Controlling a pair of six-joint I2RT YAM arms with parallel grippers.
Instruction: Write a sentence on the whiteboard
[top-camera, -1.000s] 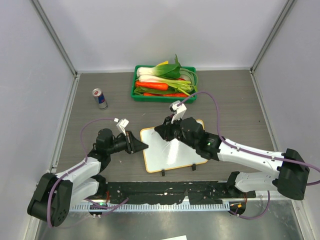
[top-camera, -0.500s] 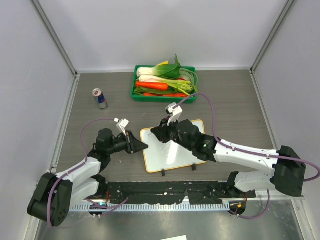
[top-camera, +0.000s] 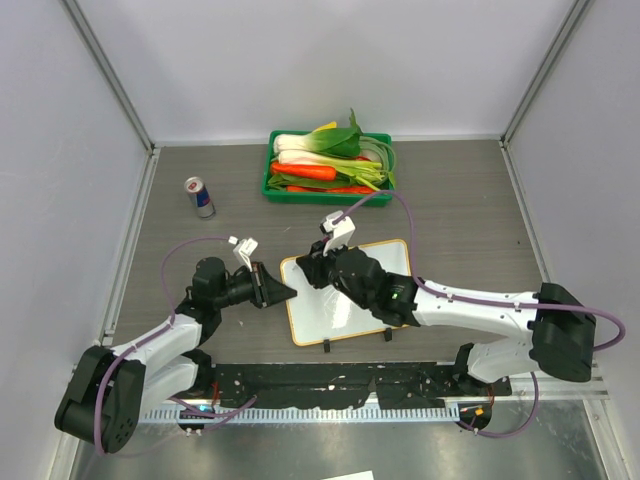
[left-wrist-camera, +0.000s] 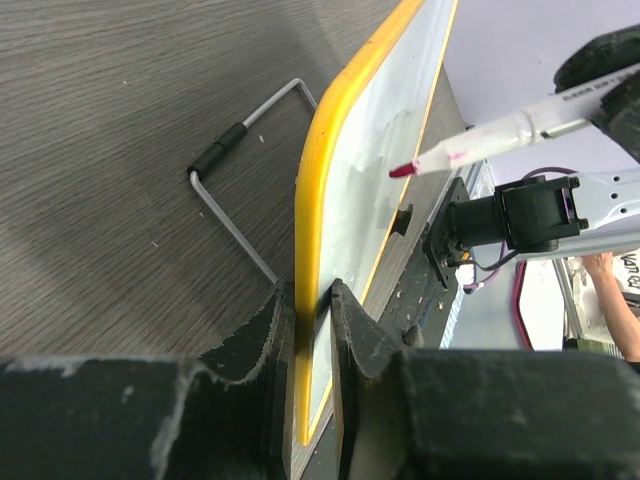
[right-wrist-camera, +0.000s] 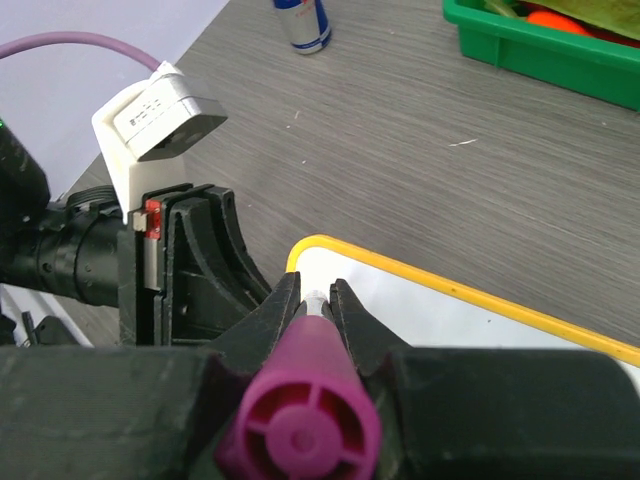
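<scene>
The whiteboard (top-camera: 325, 318) is propped at a slant near the table's front, white with a yellow rim (left-wrist-camera: 322, 170). My left gripper (top-camera: 287, 292) is shut on its left edge, the rim pinched between the jaws (left-wrist-camera: 313, 300). My right gripper (top-camera: 306, 272) is over the board's far left corner, shut on a marker (right-wrist-camera: 302, 418) with a purple-magenta cap end. In the left wrist view the marker's magenta tip (left-wrist-camera: 401, 170) is at the board's surface; I cannot tell if it touches. The visible board surface (right-wrist-camera: 450, 310) is blank, and no sentence shows.
A green tray (top-camera: 330, 165) of vegetables stands at the back centre. A drink can (top-camera: 200, 197) stands at the back left. A bent wire stand (left-wrist-camera: 235, 190) lies on the table behind the board. Two black clips (top-camera: 356, 341) sit on the board's near edge.
My right arm has moved slightly left over the board with the marker, near the far left corner. The left gripper has kept its hold.
</scene>
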